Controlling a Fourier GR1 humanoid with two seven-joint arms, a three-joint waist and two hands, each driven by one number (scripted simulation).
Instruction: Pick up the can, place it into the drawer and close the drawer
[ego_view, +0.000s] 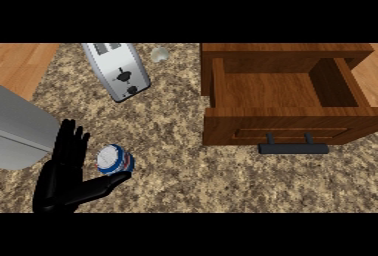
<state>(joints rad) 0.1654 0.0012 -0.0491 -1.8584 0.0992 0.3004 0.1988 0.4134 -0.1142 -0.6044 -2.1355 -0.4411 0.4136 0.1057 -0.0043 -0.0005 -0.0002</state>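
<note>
One can stands on the speckled tabletop at lower left, well apart from the one open drawer. The left hand is beside it, fingers straight and apart, thumb just below the can. One toaster lies behind.

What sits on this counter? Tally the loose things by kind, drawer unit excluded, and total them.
Blue and white cylindrical can: 1
Silver metal toaster: 1
Small pale egg-shaped object: 1
Large grey metal container at the left edge: 1
Total: 4

A kitchen: speckled stone counter, toaster at eleven o'clock, open wooden drawer at two o'clock.
</note>
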